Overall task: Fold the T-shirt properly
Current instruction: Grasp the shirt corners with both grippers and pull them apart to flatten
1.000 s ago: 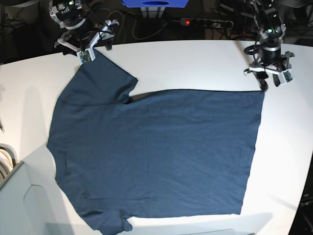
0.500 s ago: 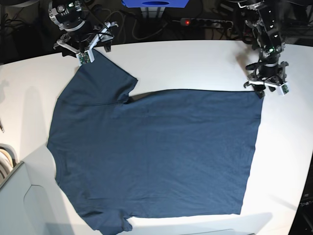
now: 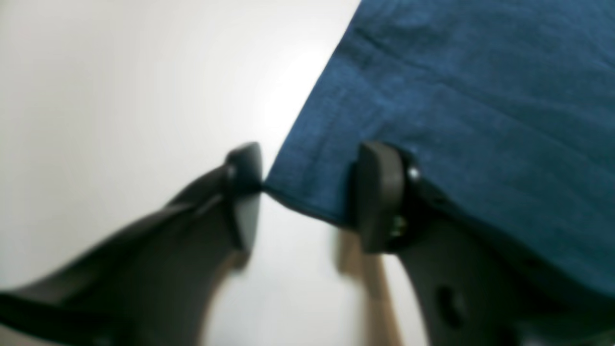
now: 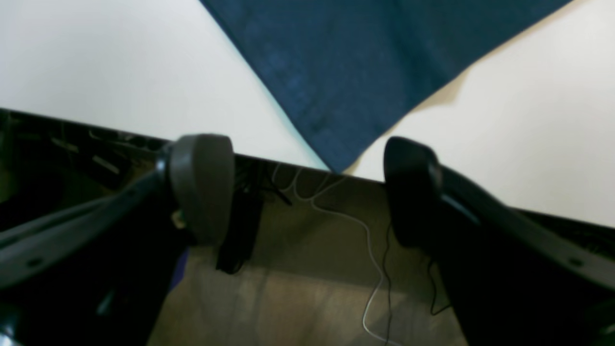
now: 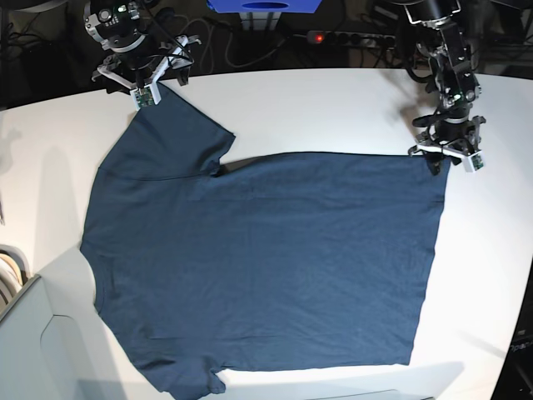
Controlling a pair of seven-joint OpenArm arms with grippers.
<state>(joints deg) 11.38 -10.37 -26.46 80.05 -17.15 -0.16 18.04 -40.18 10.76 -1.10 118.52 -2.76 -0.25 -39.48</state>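
Looking through your left wrist view, you see the left hand [image 3: 307, 192] open, its two pads straddling a hem corner of the T-shirt [image 3: 461, 110]; one pad is beside the corner's tip, the other over the cloth, both above the white desk [image 3: 120, 86].

In your right wrist view, the right hand [image 4: 307, 187] is open too, hanging over the desk's edge, with a sleeve corner pointing between its pads, not touching.

From the base view, the T-shirt [image 5: 266, 267] lies flat across the desk, left hand [image 5: 447, 158] at its far right corner, right hand [image 5: 146, 83] at the far left sleeve.
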